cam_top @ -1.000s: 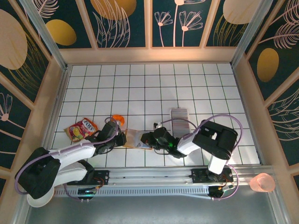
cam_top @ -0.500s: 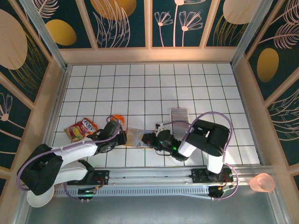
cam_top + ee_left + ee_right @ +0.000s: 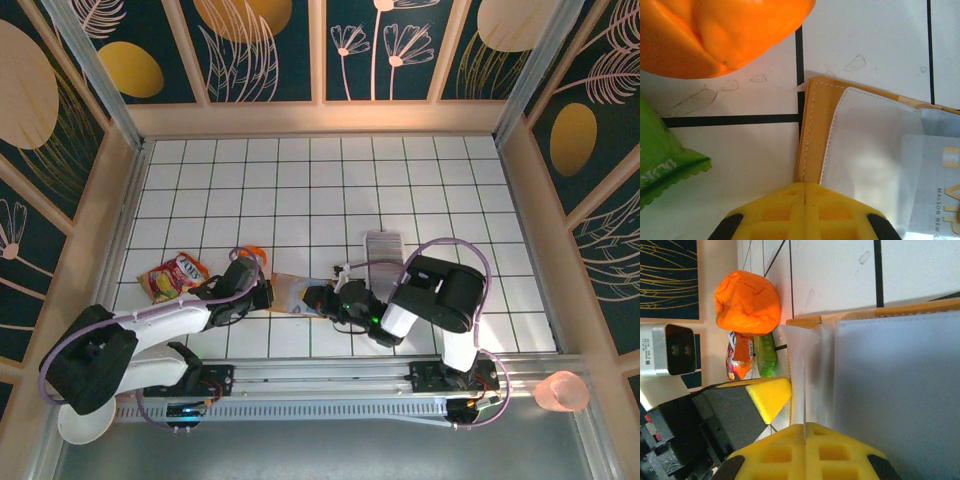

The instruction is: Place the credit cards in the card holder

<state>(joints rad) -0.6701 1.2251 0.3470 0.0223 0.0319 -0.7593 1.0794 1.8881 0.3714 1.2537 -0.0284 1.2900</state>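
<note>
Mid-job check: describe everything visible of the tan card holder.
The tan leather-like folding card holder lies open on the white tiled table. Its tan border carries white stitching; the inside is pale grey-blue. The left tool is shut on one edge; the right tool pinches a thin pale sheet at the other.

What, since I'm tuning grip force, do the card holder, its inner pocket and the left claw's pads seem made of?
Card holder: tan leather or imitation, matte, pale stitching along its edge. Inner pocket: probably plastic film, milky and slightly translucent, with a soft sheen. Left claw: yellow pads, likely soft foam or rubber, moulded in square recesses.
</note>
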